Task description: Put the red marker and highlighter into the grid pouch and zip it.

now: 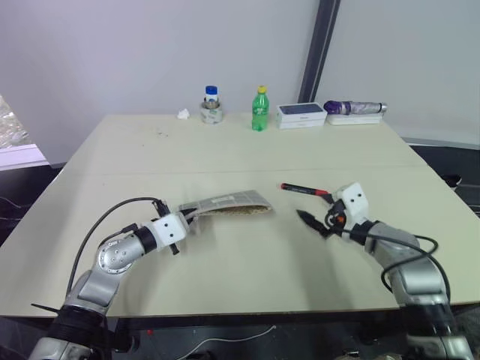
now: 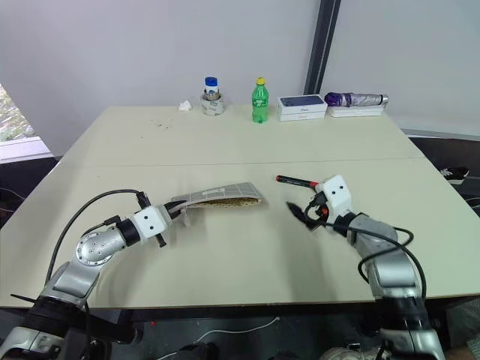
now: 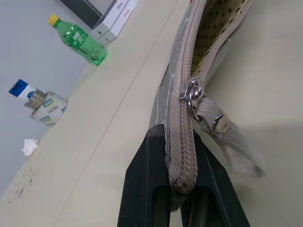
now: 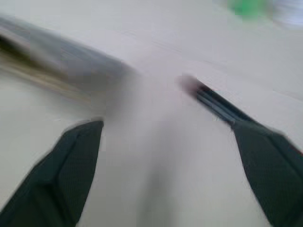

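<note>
Next I should pick up the red marker (image 1: 304,190), so I will come down over its middle and squeeze gently, while my other hand keeps the pouch mouth open. My right gripper (image 1: 313,223) has its fingers wide apart and holds nothing, just beside the marker, toward the table's right edge. My left gripper (image 3: 182,189) is clamped on the end of the grid pouch (image 1: 229,204), mid-table.

Silver arms, white wrist blocks, looping black cables — black-fingered left gripper (image 3: 182,189).
</note>
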